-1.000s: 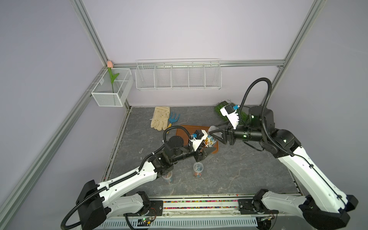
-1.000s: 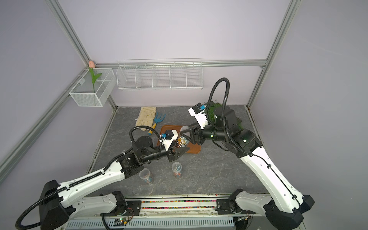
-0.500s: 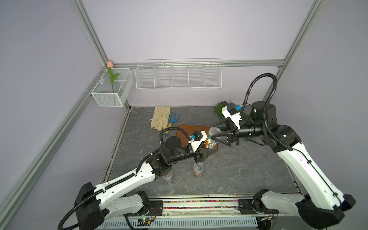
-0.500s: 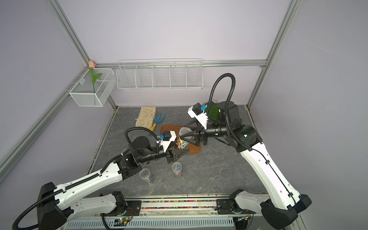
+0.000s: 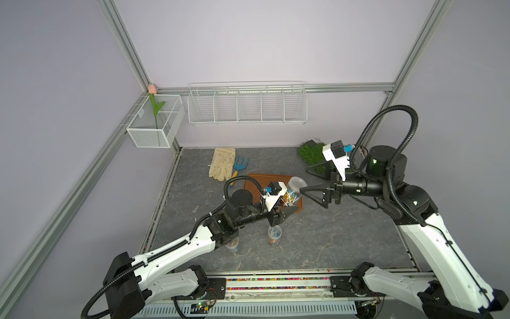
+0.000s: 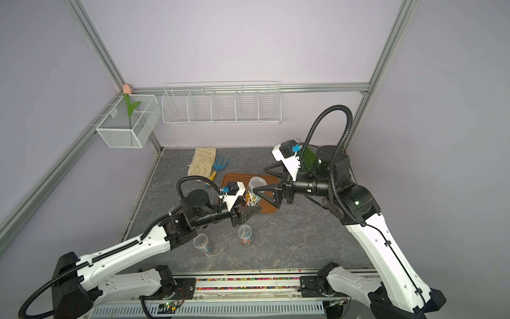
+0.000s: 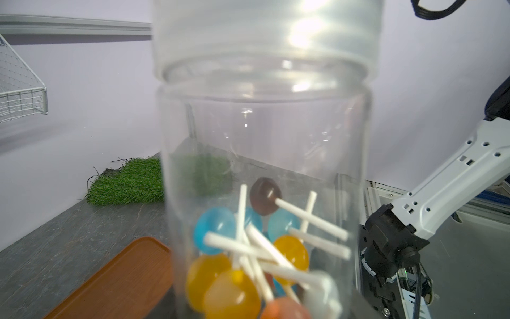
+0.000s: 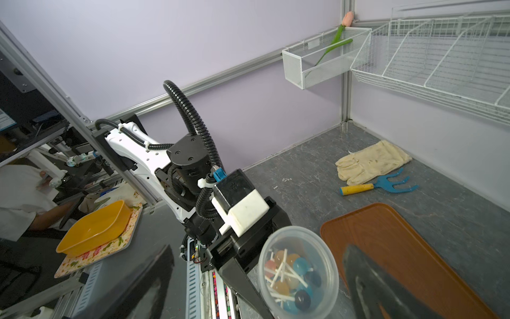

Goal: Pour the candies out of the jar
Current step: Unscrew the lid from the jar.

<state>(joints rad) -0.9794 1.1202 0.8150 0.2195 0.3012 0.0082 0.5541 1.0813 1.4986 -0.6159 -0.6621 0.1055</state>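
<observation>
The left gripper [image 5: 287, 207] grips the jar [image 7: 262, 124] of candies [image 7: 248, 248] near the brown tray [image 5: 256, 179]; jaws of the right gripper [image 5: 303, 180] stand wide apart.

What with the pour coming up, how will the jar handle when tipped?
Probably light: the jar looks thin-walled, with few candies inside. Likely slippery: its clear plastic is smooth and glossy. The candies lie loose, so they should slide as it tilts.

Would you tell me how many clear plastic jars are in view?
3. One jar is held up near the brown tray; two stand on the table: one in the open, one partly under the left arm. Others may be hidden.
</observation>
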